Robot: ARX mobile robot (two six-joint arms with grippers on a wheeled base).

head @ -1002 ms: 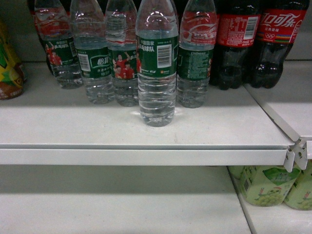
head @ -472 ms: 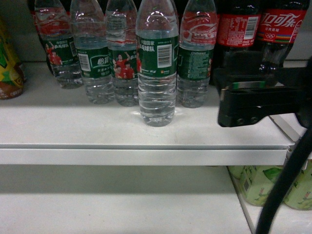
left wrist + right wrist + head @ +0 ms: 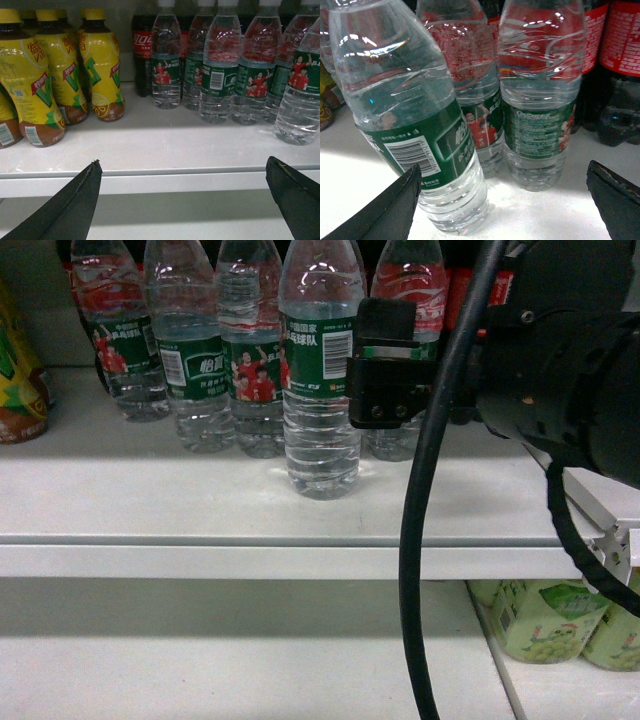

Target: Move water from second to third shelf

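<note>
Several water bottles with dark green labels stand on the white shelf point(image 3: 200, 505). One water bottle point(image 3: 322, 380) stands alone in front of the row. My right gripper point(image 3: 388, 368) has come in from the right and hangs just right of it at label height. In the right wrist view the right gripper point(image 3: 502, 172) is wide open; that front bottle point(image 3: 415, 135) stands just inside its left finger point(image 3: 385, 210), untouched. My left gripper point(image 3: 183, 161) is open and empty in front of the shelf edge point(image 3: 175, 182), and is out of the head view.
Cola bottles point(image 3: 620, 75) stand right of the water. Yellow tea bottles point(image 3: 50, 75) fill the shelf's left end. On the lower shelf point(image 3: 200, 660), pale green bottles point(image 3: 550, 620) stand at the right. My right arm's black cable point(image 3: 430, 540) hangs across the shelf front.
My right arm has swung in from the right, moving left and up until its gripper is beside the front water bottle. No bottle has moved.
</note>
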